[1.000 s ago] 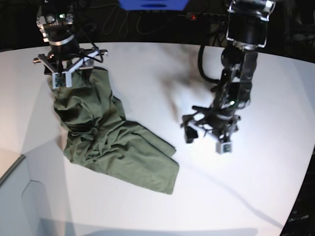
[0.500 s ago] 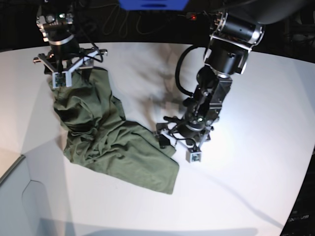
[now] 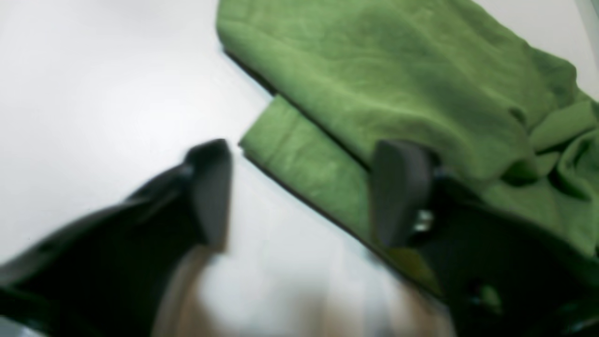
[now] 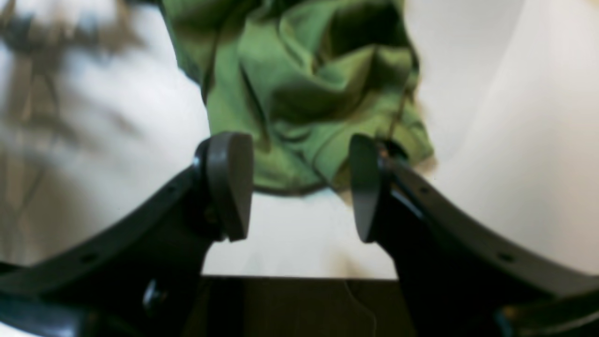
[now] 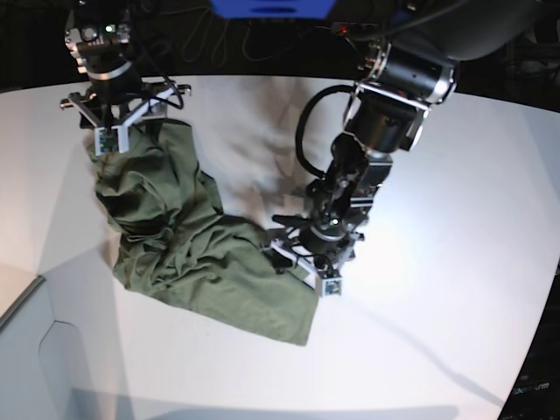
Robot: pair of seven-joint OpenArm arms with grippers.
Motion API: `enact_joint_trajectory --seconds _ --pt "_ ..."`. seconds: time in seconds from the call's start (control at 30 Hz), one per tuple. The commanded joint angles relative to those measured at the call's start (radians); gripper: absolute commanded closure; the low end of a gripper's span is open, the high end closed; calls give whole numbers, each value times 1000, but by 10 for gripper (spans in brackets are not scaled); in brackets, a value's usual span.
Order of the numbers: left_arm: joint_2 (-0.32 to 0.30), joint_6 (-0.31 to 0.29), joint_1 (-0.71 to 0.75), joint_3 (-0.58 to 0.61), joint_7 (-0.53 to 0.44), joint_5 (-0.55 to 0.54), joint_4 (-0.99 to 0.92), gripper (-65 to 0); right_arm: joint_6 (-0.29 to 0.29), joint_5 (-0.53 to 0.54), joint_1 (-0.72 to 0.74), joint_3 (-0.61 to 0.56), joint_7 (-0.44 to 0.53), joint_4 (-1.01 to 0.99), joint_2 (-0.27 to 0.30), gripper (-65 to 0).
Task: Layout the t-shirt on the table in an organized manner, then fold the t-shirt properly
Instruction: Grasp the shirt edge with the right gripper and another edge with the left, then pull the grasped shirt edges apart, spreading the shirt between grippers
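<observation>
T-shirt lying crumpled on worktop, I'm seeing left claw gaping over its hem corner, right claw gaping at its far end, neither gripping.

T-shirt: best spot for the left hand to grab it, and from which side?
Grip the t-shirt at its near edge, where two layers end in an offset step on the table. Come from the bare table side, low: the left hand already straddles that edge, jaws open, one finger over cloth.
</observation>
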Motion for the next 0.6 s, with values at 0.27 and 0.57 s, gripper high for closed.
enact_joint_trajectory --seconds 0.27,0.57 --pt "-6 6 -14 -4 6 -12 17 -15 3 -2 5 2 18 15 3 -330" --pt "-157 7 234 -8 10 -15 437 0 3 -2 27 1 21 17 3 -330"
